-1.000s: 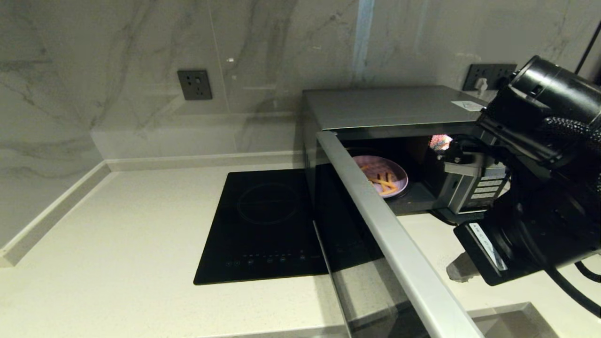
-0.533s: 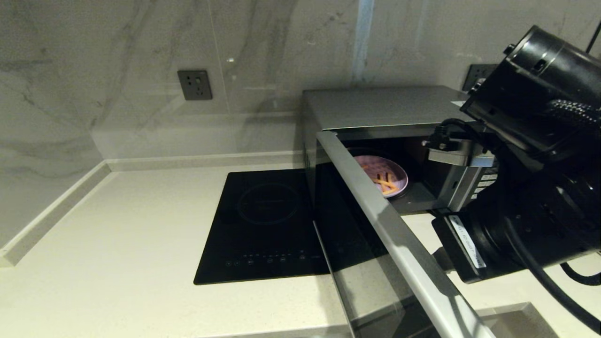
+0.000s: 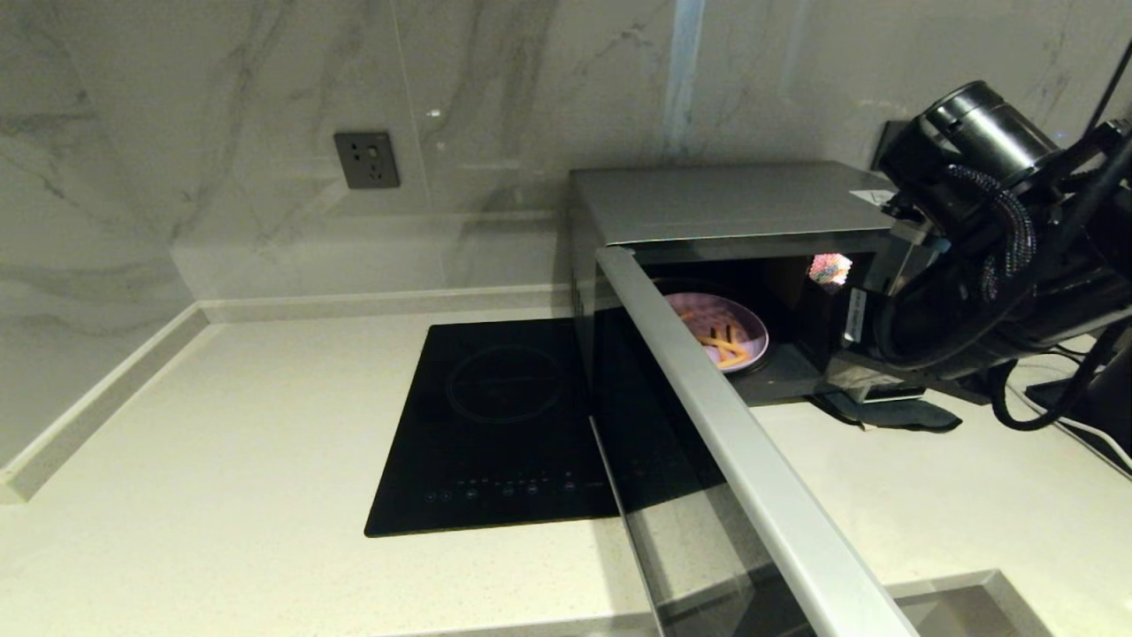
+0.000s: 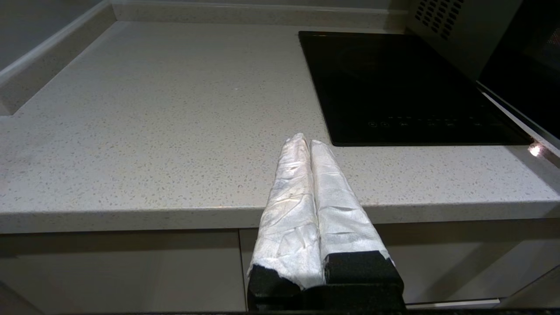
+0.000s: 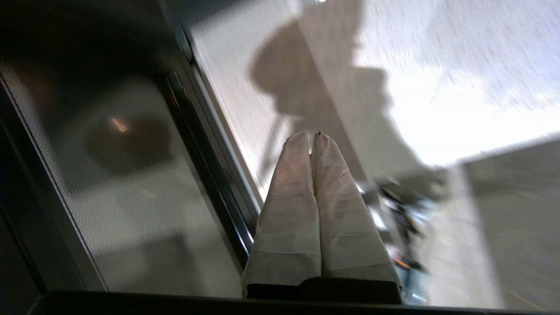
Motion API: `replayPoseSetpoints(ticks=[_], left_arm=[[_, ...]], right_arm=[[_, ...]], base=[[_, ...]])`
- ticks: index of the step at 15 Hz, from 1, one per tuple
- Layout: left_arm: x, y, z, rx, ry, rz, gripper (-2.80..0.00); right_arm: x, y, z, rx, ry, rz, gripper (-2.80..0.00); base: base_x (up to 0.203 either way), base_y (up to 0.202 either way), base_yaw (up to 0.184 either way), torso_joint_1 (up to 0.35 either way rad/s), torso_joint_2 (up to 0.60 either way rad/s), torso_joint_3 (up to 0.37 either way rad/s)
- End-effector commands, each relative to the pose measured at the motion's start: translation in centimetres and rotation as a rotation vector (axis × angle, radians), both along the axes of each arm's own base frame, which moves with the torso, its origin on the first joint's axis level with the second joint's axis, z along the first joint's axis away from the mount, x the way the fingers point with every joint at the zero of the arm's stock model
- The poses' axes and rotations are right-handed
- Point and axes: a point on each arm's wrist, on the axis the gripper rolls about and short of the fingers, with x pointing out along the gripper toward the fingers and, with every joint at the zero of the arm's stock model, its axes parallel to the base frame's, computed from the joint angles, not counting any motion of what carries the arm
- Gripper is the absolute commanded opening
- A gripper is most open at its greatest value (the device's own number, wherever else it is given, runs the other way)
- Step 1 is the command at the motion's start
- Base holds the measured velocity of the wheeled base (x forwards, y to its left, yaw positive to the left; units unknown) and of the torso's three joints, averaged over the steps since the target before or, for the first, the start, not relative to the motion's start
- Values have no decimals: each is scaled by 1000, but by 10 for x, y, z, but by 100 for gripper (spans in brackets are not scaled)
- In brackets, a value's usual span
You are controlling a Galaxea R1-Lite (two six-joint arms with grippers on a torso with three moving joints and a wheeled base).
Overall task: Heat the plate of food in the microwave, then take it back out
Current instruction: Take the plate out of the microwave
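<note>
Pale stone table (image 3: 221, 460); microwave (image 3: 734, 208) door wide open, plate of food (image 3: 721, 332) inside. Right end effector (image 5: 313, 138) closed, empty, near door; could knock it. Left end effector (image 4: 305, 141) closed, empty, parked near.

The microwave (image 3: 725, 212) is sitting on the countertop (image 3: 221, 442) against the back wall, door (image 3: 707, 425) swinging open toward the front. The plate of food (image 3: 721, 332) is lying inside it. The induction hob (image 3: 495, 425) is lying just left of the microwave, with a wall socket (image 3: 366, 159) sitting behind it.

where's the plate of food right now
In the head view the plate of food sits inside the microwave, whose door hangs open toward the robot, just right of the black induction hob.
</note>
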Motion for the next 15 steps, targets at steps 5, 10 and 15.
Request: replayPoseSetpoints(ticks=[5, 10, 15], left_arm=[[0, 0, 0, -1, 1, 1, -280], [0, 0, 0, -1, 1, 1, -280], [0, 0, 0, -1, 1, 1, -280]], right_arm=[[58, -33, -17, 305, -34, -114, -280], [86, -33, -29, 347, -103, -141, -280], [99, -37, -47, 351, -64, -196, 0]], base=[[0, 0, 0, 0, 0, 0], [0, 0, 0, 0, 0, 0], [0, 0, 0, 0, 0, 0]])
